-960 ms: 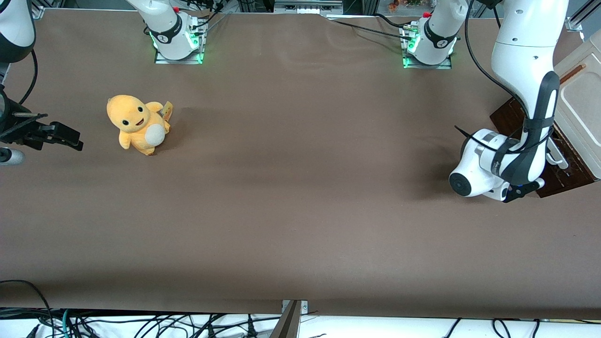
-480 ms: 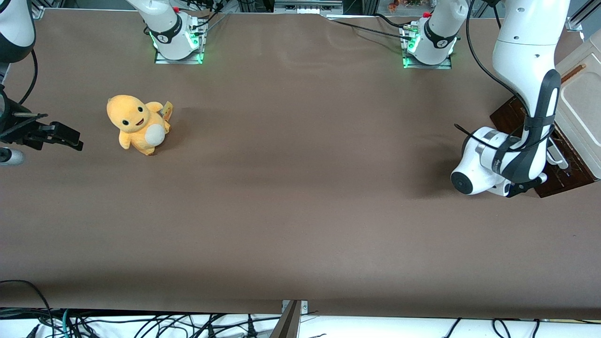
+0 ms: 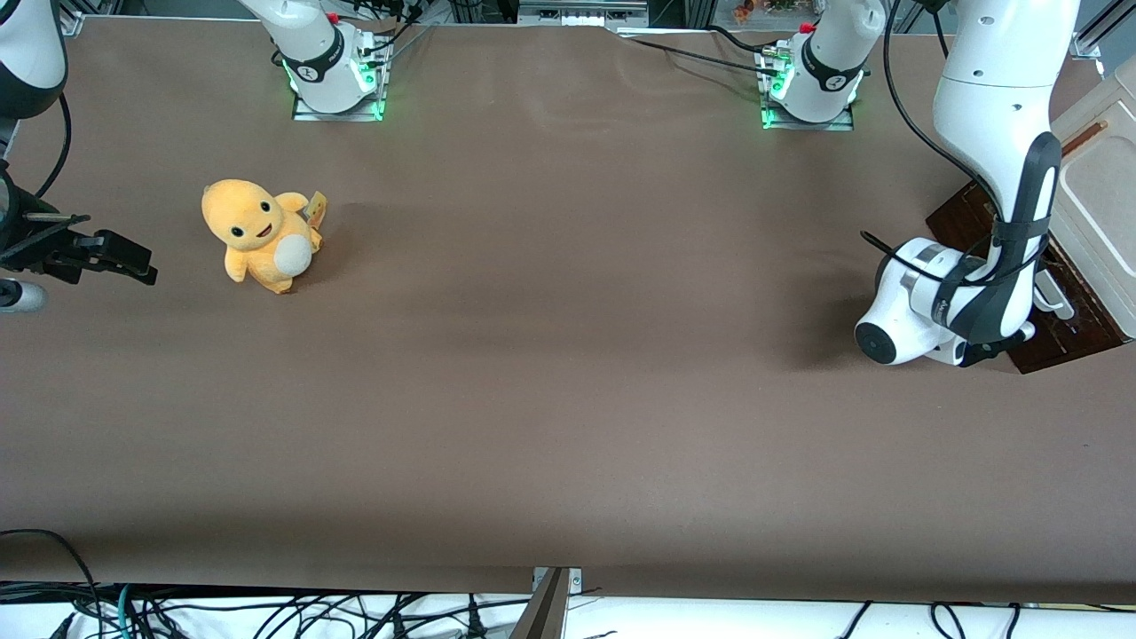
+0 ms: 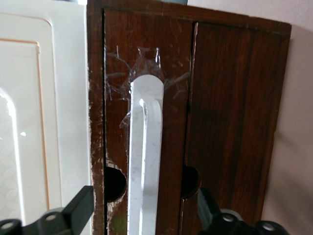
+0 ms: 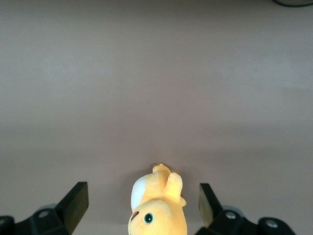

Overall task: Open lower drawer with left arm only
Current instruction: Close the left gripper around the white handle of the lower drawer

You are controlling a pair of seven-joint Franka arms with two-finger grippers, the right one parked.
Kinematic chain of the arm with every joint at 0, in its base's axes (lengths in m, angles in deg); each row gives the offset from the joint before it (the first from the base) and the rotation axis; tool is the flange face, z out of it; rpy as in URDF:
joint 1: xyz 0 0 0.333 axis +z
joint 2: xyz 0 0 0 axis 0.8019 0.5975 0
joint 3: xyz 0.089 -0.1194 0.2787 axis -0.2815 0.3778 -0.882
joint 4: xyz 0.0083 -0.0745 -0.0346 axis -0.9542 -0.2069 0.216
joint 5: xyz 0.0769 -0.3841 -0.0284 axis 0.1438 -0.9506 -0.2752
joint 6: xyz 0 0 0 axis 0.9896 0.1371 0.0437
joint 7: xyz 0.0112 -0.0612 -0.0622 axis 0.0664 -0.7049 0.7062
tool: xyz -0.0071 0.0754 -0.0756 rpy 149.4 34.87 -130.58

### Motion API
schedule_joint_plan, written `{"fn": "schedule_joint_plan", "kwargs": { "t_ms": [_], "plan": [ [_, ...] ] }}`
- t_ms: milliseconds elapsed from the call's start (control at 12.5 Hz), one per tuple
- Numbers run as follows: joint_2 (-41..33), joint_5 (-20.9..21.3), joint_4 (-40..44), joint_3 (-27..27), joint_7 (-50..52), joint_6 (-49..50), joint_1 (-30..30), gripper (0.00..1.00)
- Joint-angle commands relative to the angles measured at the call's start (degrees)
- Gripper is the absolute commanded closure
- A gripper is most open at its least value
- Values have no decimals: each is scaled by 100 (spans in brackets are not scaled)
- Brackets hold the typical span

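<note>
The lower drawer [image 4: 171, 122] shows its dark brown wooden front with a white bar handle [image 4: 144, 147] taped on at one end. My left gripper [image 4: 144, 208] is open, with one black finger [image 4: 80, 208] on each side of the handle and gaps between them and the bar. In the front view the left arm [image 3: 994, 133] reaches down at the working arm's end of the table. Its wrist covers most of the drawer front [image 3: 1069, 337]. Only a short piece of the white handle [image 3: 1054, 302] shows there. The drawer looks shut.
A cream-white panel [image 3: 1096, 191] lies above the dark drawer front on the cabinet. A yellow plush toy [image 3: 257, 232] stands toward the parked arm's end of the table. Two arm bases [image 3: 333, 71] [image 3: 812, 75] sit along the table edge farthest from the front camera.
The left arm's wrist has shifted a little closer to the drawer front and slightly farther from the front camera. The drawer has not moved.
</note>
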Motion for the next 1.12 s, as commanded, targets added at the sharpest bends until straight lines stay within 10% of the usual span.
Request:
{"fn": "schedule_joint_plan", "kwargs": {
  "t_ms": [0, 1040],
  "plan": [
    [-181, 203, -204, 7, -4, 28, 79, 15],
    [-172, 211, -265, 16, -39, 195, 71, 90]
  ]
}}
